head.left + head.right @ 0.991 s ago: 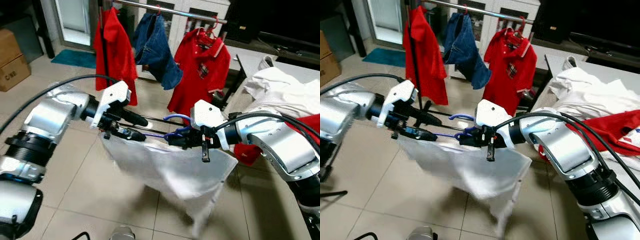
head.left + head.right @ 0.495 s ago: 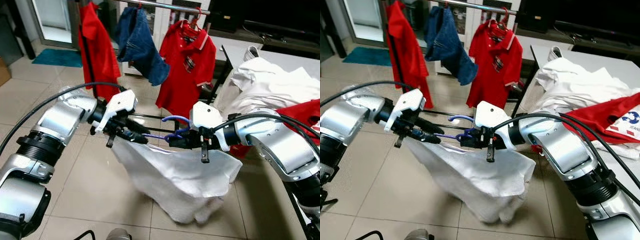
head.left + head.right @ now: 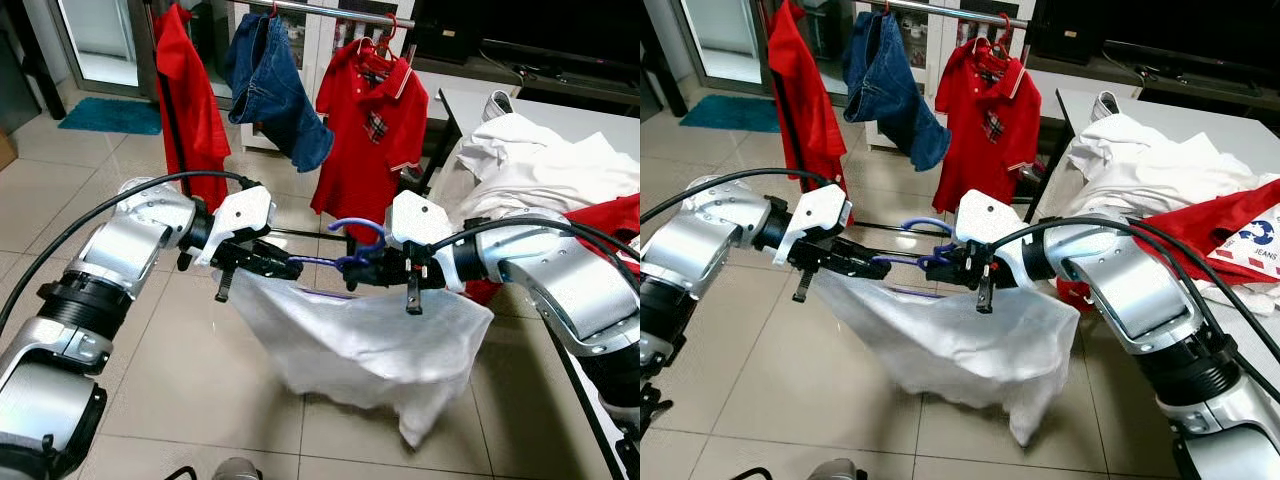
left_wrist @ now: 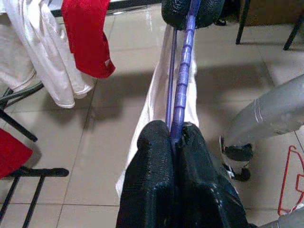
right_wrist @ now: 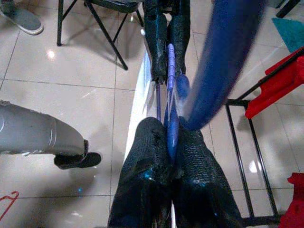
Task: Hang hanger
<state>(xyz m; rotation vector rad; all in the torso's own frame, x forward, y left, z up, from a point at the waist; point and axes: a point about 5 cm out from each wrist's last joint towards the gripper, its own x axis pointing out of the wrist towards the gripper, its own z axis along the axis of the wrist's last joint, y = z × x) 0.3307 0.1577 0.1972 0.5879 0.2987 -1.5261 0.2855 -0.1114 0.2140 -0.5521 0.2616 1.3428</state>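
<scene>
Here my left gripper [image 3: 285, 268] and right gripper [image 3: 352, 275] both pinch the blue hanger [image 3: 345, 243], a white garment [image 3: 365, 345] draped below them, so next I judge I must lift its hook to the rail [image 3: 320, 8] ahead.

Hanger [image 3: 335, 262] before clothes rack [image 3: 330, 10]

Two silver metal arms with black ribbed joint rings, white angular wrist housings, black cables looping alongside; left gripper [image 3: 288, 268] and right gripper [image 3: 352, 276] have textured black fingers.
</scene>
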